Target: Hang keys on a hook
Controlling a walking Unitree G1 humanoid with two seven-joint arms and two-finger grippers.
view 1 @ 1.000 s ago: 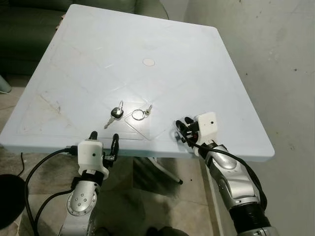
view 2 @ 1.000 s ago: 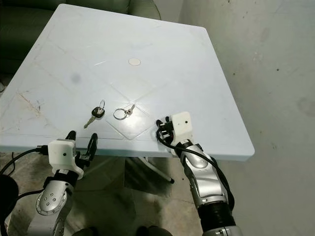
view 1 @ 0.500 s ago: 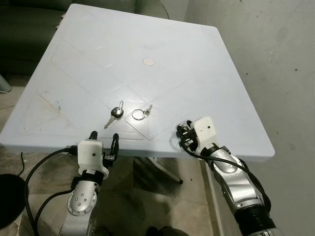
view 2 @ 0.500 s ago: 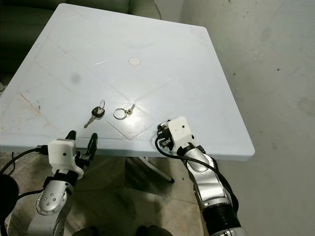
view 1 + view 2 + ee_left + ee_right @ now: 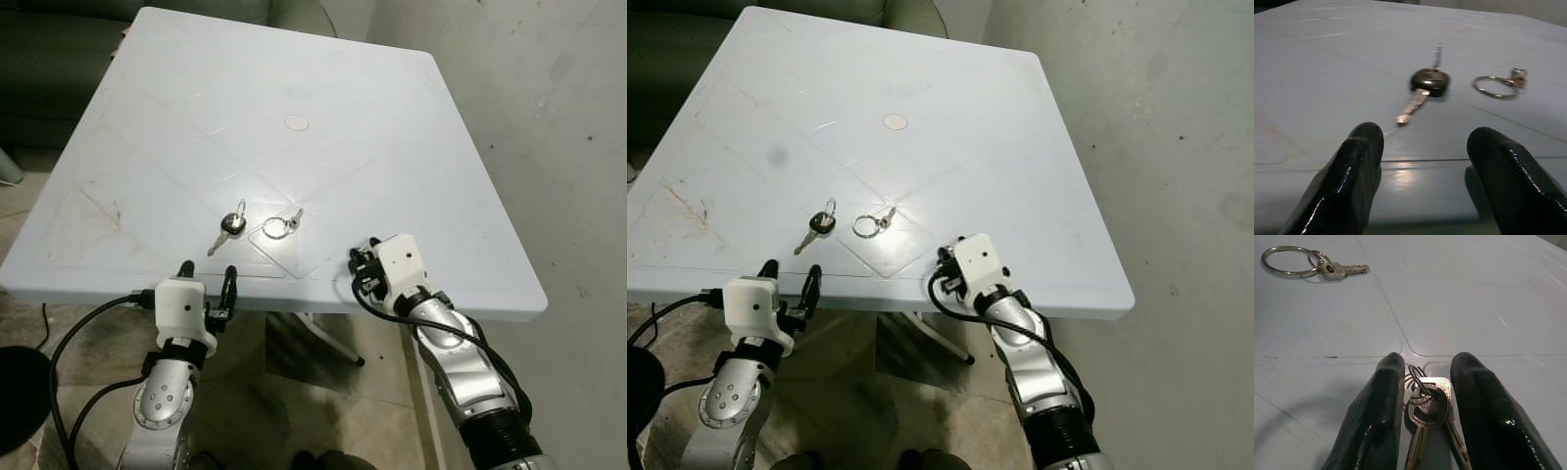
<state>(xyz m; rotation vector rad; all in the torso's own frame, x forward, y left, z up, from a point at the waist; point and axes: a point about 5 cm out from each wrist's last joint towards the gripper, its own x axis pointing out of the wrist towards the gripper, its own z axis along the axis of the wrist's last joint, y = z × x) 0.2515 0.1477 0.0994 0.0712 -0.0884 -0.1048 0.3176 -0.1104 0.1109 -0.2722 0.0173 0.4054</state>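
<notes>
Lower right of the head view, the right gripper pinches a bunch of brass keys; lower left, the left gripper gapes empty. Beyond, on the pale blue plastic table, lie a black-headed key and a ringed silver key. Hanging remains; I make out no hook.

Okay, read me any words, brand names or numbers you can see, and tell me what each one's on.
None can be read.
Gold keys between the right pincer fingers: no legible stamping.
Black-headed key and small ringed key on the table: no visible marking.
</notes>
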